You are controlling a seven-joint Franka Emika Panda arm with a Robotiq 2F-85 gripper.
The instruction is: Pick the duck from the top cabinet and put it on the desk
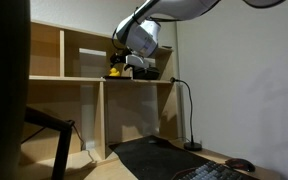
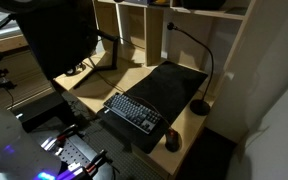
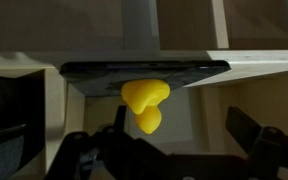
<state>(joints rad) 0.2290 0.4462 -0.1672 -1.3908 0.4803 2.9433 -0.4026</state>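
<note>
The yellow duck (image 3: 144, 101) fills the middle of the wrist view, which stands upside down, so the duck seems to hang from a dark flat surface (image 3: 144, 72). My gripper (image 3: 181, 120) is open, with the duck just beyond its fingertips, close to one of them and untouched. In an exterior view the duck (image 1: 115, 71) sits on the shelf board of the top cabinet (image 1: 74, 77), and my gripper (image 1: 132, 64) is right beside it. The desk (image 2: 94, 98) lies below with its black mat (image 2: 174, 85).
A dark boxy object (image 1: 152, 71) stands on the shelf beside the gripper. A black gooseneck lamp (image 1: 189, 110), a keyboard (image 2: 134, 110) and a mouse (image 2: 172, 140) are on the desk. Vertical dividers (image 1: 63, 50) bound the cubbies. A dark monitor (image 2: 54, 40) stands on the desk.
</note>
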